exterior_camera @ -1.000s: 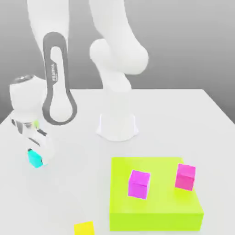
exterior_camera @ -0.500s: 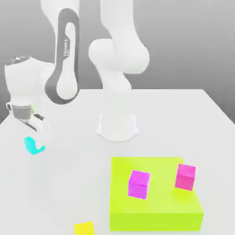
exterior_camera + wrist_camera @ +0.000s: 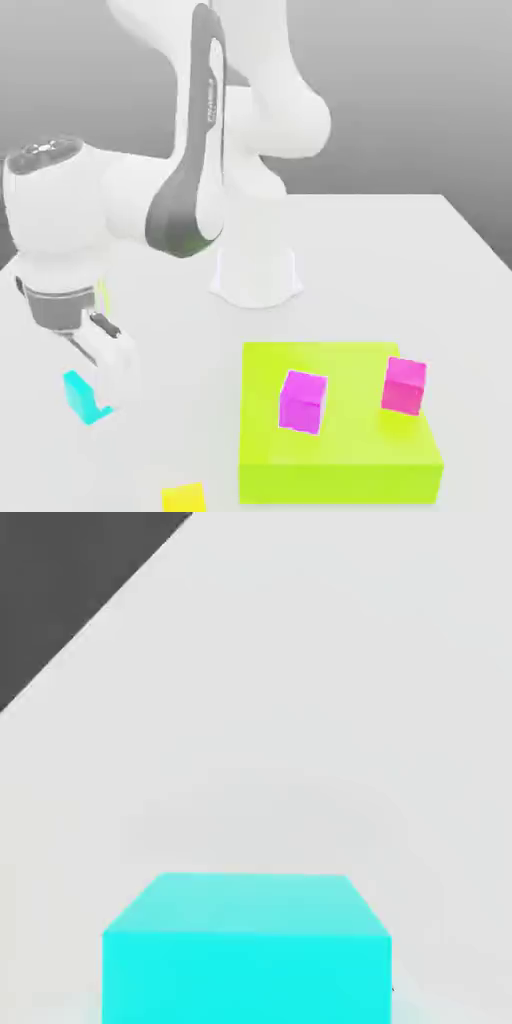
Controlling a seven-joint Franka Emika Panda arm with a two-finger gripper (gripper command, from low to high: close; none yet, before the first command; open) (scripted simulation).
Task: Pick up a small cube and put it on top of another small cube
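Observation:
The small cube (image 3: pixel 82 393), plain cyan, hangs between the fingers of my gripper (image 3: pixel 95 395) at the exterior view's left, a little above the white table (image 3: pixel 400 260). The gripper is shut on it, and one white finger (image 3: pixel 117 368) covers the cube's right side. The same cyan cube (image 3: pixel 245 947) shows close up in the hand view, with bare table beyond it. A yellow cube (image 3: pixel 184 497) lies on the table near the front edge, to the right of and below the held cube in the exterior view.
A flat lime-green block (image 3: pixel 340 440) lies at the front right with two magenta cubes (image 3: pixel 303 401) (image 3: pixel 404 385) on top of it. The arm's white base (image 3: pixel 255 270) stands at the middle of the table. The table's far edge meets a dark background (image 3: pixel 60 582).
The gripper closed fully on the cyan cube and lifted it. It then carried the cube toward the front of the table and slightly to the exterior view's right.

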